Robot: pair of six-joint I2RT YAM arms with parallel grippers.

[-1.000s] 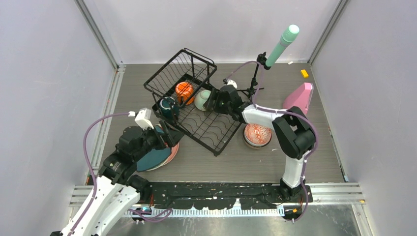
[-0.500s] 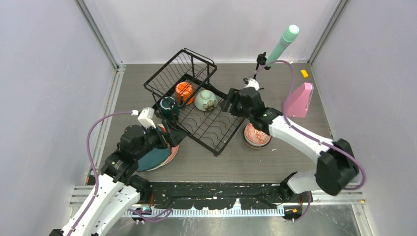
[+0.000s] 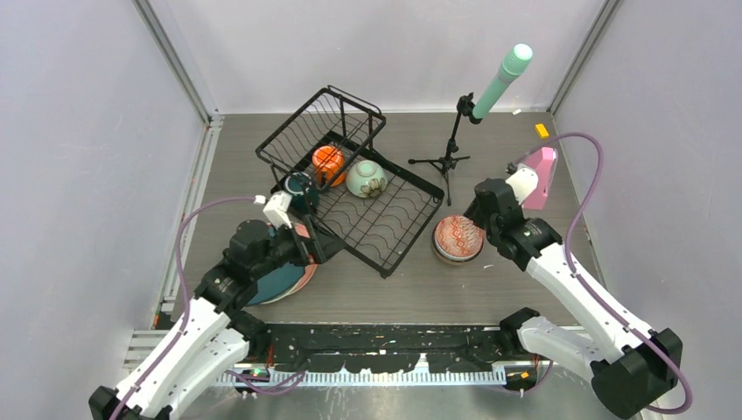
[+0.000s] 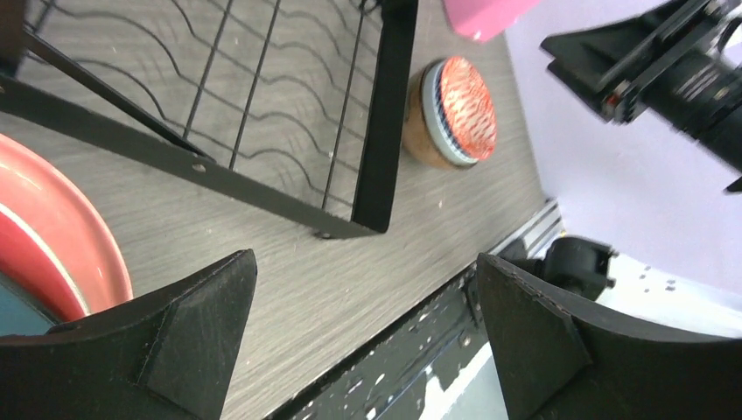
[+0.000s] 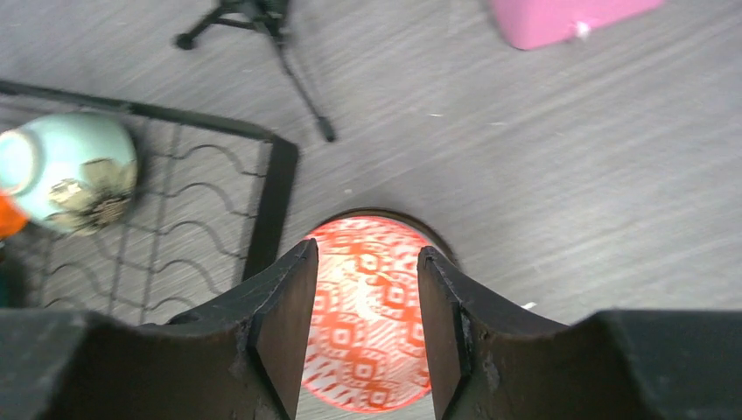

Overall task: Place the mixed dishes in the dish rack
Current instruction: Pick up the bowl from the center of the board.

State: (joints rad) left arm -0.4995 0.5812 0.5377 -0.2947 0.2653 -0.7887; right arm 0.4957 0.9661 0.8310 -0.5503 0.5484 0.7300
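now the right gripper (image 5: 366, 262), jaws partly apart and empty, hangs over the red-patterned, tan-sided bowl (image 5: 367, 350) just outside the black wire dish rack (image 3: 385, 219). the left gripper (image 4: 363, 262) gapes wide beside the stacked dark teal and pink plates (image 3: 271, 282). a mint ceramic bowl (image 3: 366, 178) and a round orange mug (image 3: 327, 160) sit in the rack.

Pale lilac walls (image 3: 87, 131) enclose a grey wood-grain tabletop (image 3: 376, 293)
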